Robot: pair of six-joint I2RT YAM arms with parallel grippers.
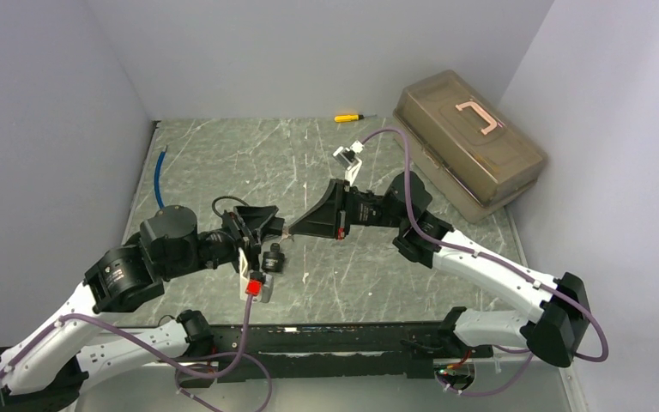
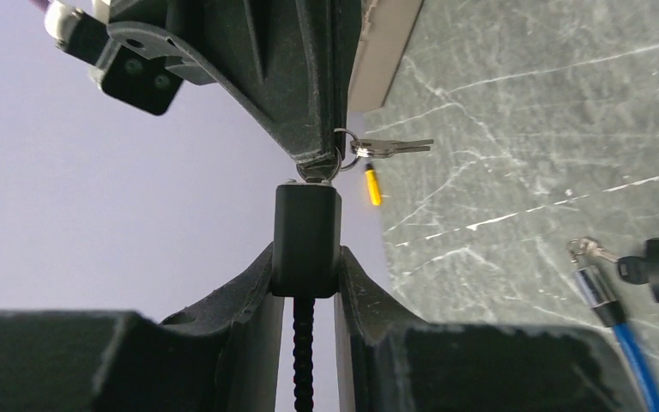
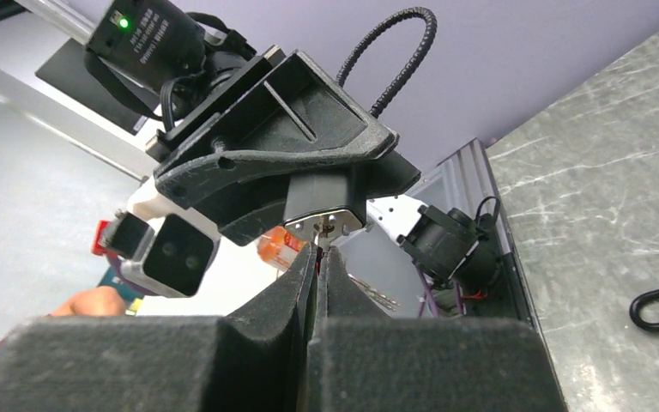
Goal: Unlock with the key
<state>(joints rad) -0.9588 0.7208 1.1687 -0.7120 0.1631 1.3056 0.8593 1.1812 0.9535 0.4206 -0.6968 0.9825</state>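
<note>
Black cable lock (image 2: 306, 232) was clamped in the left gripper (image 2: 306, 262); key (image 3: 320, 233) at lock's face was pinched in the closed right gripper (image 3: 319, 257), spare key (image 2: 392, 148) dangling beside.

A dark grey-green table (image 1: 249, 163), veined white like marble, is boxed in by plain pale lavender panels: a left wall (image 1: 43, 129) along the table's left edge, a back wall (image 1: 309, 51) along its far edge, and a right wall (image 1: 618, 86) along its right edge. The light is soft and even.

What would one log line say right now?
left gripper: shut on lock | right gripper: shut on key | key tip at lock
</note>
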